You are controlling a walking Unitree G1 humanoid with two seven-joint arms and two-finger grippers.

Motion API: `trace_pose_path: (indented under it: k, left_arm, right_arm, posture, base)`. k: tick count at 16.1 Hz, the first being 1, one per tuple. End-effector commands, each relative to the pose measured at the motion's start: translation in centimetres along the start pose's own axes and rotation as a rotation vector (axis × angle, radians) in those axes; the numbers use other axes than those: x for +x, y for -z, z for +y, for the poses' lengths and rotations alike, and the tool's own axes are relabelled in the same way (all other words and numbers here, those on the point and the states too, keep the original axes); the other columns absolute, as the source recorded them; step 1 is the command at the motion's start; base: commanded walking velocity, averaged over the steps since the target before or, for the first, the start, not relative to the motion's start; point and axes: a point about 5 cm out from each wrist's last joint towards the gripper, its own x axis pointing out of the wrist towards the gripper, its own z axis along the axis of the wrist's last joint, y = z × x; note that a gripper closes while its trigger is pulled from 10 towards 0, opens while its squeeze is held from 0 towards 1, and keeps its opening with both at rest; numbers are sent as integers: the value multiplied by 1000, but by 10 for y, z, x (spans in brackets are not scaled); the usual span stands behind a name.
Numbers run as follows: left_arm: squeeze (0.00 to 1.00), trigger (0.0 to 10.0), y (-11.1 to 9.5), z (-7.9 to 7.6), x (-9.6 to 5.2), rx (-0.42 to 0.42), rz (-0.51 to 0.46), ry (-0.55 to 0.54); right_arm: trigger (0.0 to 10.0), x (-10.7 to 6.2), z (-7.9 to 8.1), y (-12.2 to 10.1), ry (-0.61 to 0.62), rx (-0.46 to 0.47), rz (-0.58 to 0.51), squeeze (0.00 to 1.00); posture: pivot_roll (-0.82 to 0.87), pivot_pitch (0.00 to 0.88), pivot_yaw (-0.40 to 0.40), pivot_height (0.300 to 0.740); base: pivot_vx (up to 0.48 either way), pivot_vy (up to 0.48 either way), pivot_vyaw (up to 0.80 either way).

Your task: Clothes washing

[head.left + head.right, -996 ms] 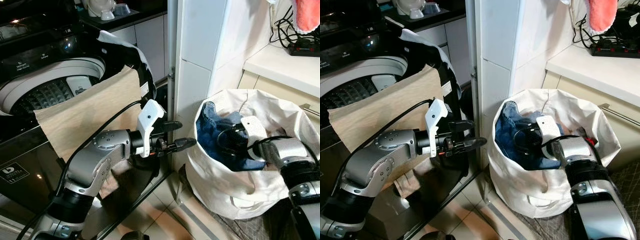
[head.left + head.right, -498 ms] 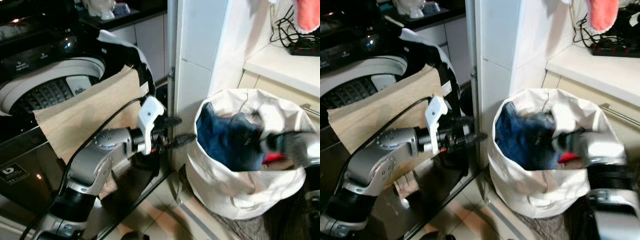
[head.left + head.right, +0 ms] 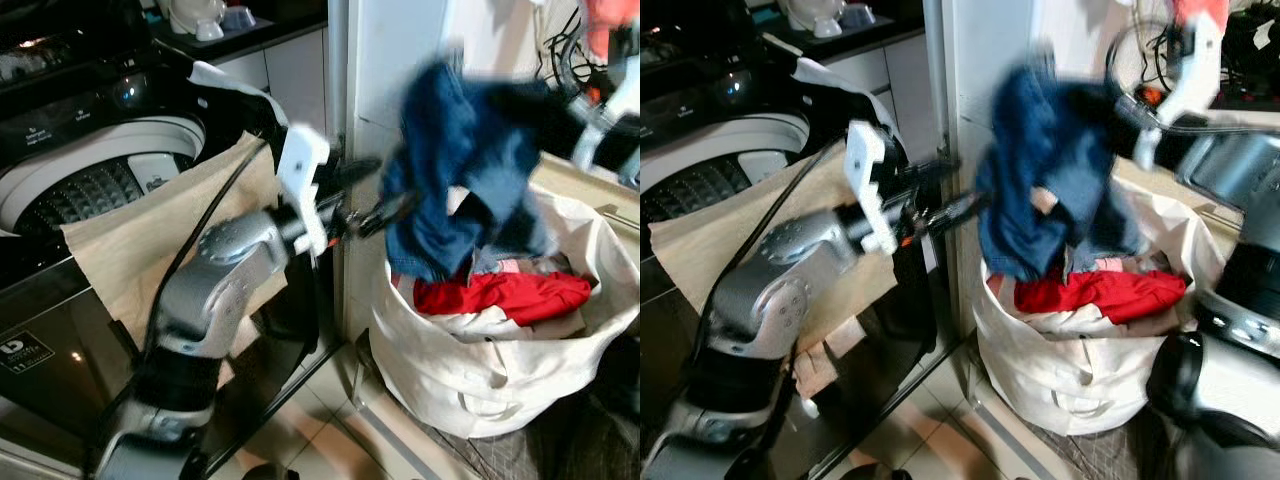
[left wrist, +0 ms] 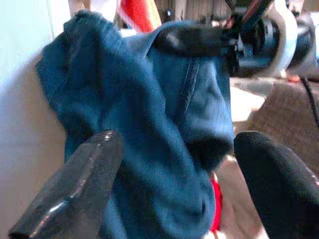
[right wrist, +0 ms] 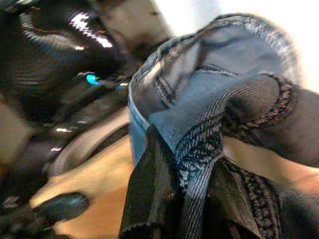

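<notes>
The right gripper (image 3: pixel 1120 105) pinches the crumpled blue denim garment (image 3: pixel 450 170) in its jaws, holding it above the white fabric laundry bag (image 3: pixel 470 370), where a red cloth (image 3: pixel 500 295) lies. The left gripper (image 3: pixel 375 195), jaws spread, reaches just left of the denim, beside the open top-loading washing machine (image 3: pixel 90 170).
</notes>
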Motion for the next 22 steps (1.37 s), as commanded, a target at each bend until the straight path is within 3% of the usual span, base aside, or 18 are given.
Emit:
trace_pose_path:
  k: [1,5,10,11,15,17,20,22]
  left_arm:
    - [1000,10000,-13,0,8,49,-53,-25]
    - [1000,10000,-32,-6,25,115,-161,-49]
    - [1000,10000,-14,-8,25,109,-73,-45]
    - [1000,10000,-10,-15,24,71,-55,30]
    - [1000,10000,-2,-25,18,-43,-12,130]
    - [1000,10000,-2,-19,17,-71,5,91]
    - [1000,10000,10,-4,18,24,133,-36]
    - [1000,10000,8,-1,22,22,119,-93]
  right_arm:
    - [0,3,21,-7,-88,-24,-10,0]
    - [0,25,45,12,-150,-2,53,0]
    - [0,30,61,12,-215,61,49,0]
    - [0,30,62,10,-217,67,35,0]
    - [0,26,56,3,-158,91,-5,0]
    - [0,24,56,1,-151,94,-11,0]
    - [0,24,62,0,-170,98,-14,0]
    - [0,25,68,2,-192,100,-9,0]
  posture:
    - [-91,0,70,740]
    - [-81,0,50,740]
    - [-74,0,50,740]
    - [-75,0,53,740]
    - [-79,0,60,740]
    - [-79,0,59,740]
    - [-78,0,60,740]
    - [-80,0,63,740]
  base:
    - [0,0,0]
    - [0,0,0]
    - [0,0,0]
    - [0,0,0]
    - [0,0,0]
    - [0,0,0]
    - [0,0,0]
    - [0,0,0]
